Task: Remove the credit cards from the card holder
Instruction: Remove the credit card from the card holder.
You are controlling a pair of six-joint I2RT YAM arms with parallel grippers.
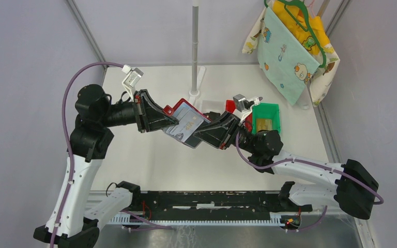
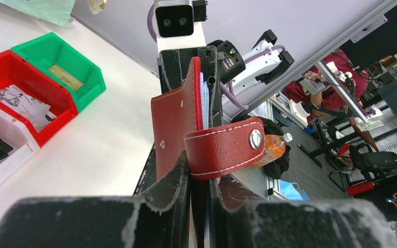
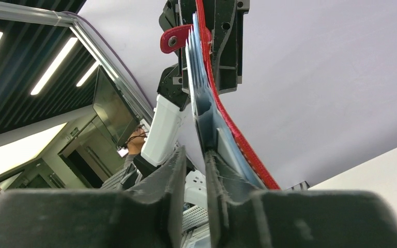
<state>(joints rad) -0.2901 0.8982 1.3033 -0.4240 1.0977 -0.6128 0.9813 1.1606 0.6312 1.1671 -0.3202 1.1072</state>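
Card holder (image 2: 176, 124) (stitched red leather)

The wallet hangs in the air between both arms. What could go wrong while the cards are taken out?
1. The left pincer grips the card holder at one end only, above the table; a hard pull could drag it loose.
2. In the right wrist view the credit cards seem to lie beside the gap of the right pincer, not in it, so closing may miss.
3. Several cards stand fanned; extra ones might slip out and fall.
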